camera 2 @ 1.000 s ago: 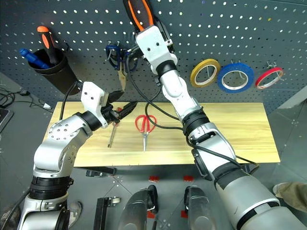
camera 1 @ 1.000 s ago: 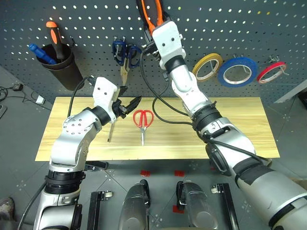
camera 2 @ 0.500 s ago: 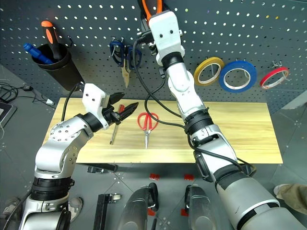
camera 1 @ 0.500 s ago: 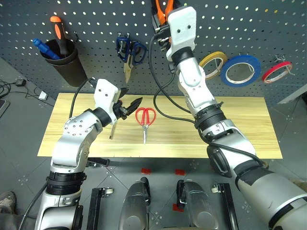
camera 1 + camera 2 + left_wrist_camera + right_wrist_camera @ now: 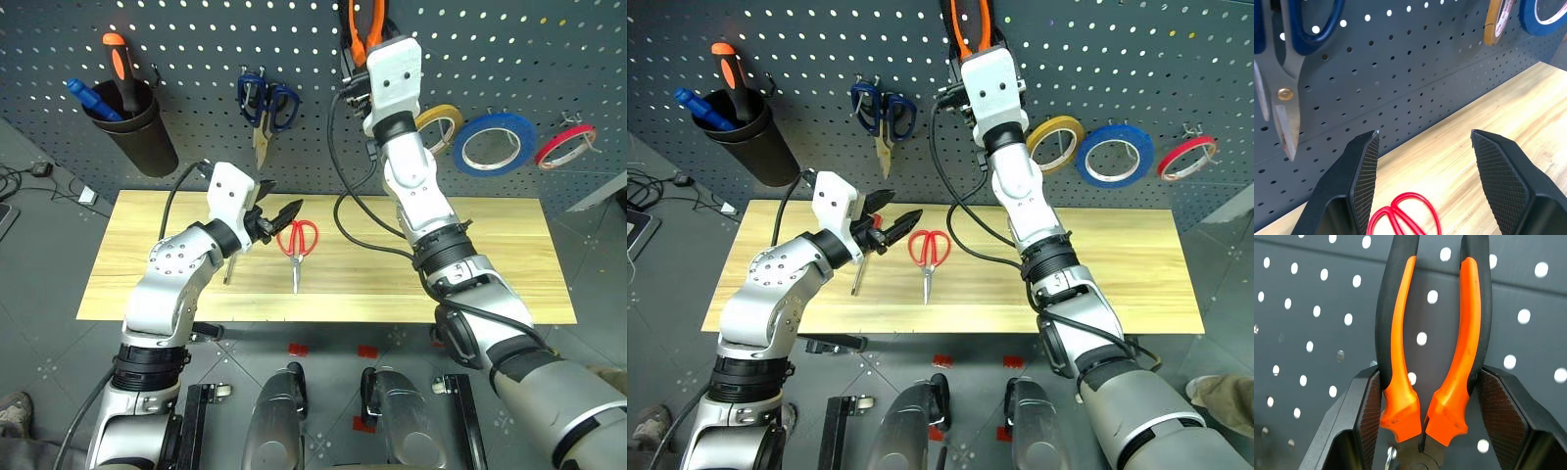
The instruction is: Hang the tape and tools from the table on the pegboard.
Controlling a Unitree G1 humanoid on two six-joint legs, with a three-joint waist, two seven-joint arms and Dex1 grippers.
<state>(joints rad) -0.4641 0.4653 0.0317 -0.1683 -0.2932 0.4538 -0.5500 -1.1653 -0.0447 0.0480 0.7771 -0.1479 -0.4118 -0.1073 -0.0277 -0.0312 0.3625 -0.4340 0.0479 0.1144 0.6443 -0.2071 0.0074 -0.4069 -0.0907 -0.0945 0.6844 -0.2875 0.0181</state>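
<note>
The left gripper (image 5: 279,217) hangs open and empty over the counter (image 5: 509,264), mid frame, just beside the red scissors (image 5: 295,243) and red screwdriver (image 5: 863,262). Higher, the right gripper (image 5: 1425,396) squeezes the pliers (image 5: 1432,333) against the pegboard (image 5: 196,39). The blue tape (image 5: 494,143) hangs upper right.

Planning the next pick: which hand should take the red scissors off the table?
Left. The left hand hovers open right beside the red scissors, while the right hand is up at the pegboard, shut on the pliers.
</note>
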